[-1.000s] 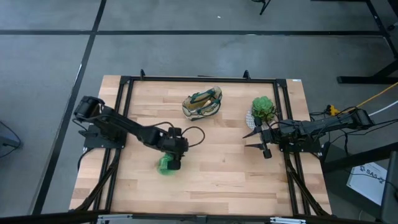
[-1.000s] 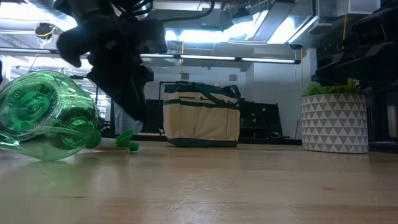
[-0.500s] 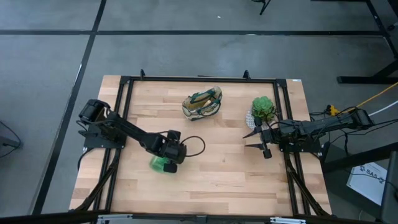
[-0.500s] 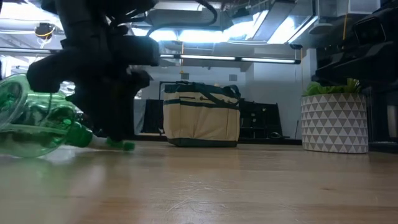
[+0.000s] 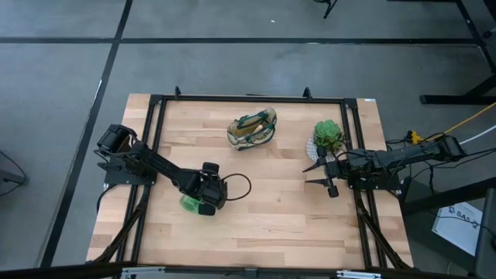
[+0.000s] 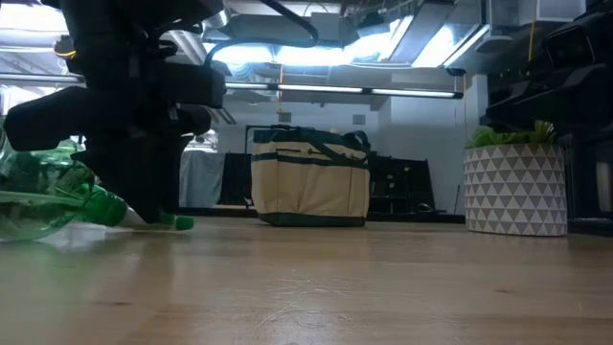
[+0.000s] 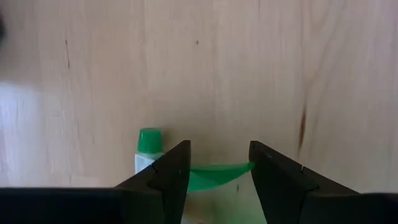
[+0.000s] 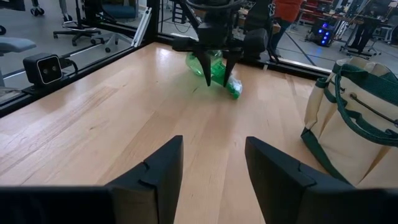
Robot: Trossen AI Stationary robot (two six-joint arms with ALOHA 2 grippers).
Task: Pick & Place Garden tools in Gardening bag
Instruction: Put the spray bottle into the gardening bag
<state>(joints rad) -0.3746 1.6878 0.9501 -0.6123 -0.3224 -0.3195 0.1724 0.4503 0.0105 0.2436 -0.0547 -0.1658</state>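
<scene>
spray bottle (image 5: 191, 204) lies on its side on the counter (image 5: 271, 217), well apart from gardening bag (image 5: 253, 129) | left claw (image 7: 214, 168) spread, straddling its neck | judged light, rounded, slick plastic: pinch the narrow neck

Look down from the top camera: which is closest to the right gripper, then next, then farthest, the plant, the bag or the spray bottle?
From the right gripper:
1. Potted plant, just beyond it near the table's right edge.
2. Gardening bag, at the far middle of the table.
3. Spray bottle, lying across the table under the left gripper.
</scene>
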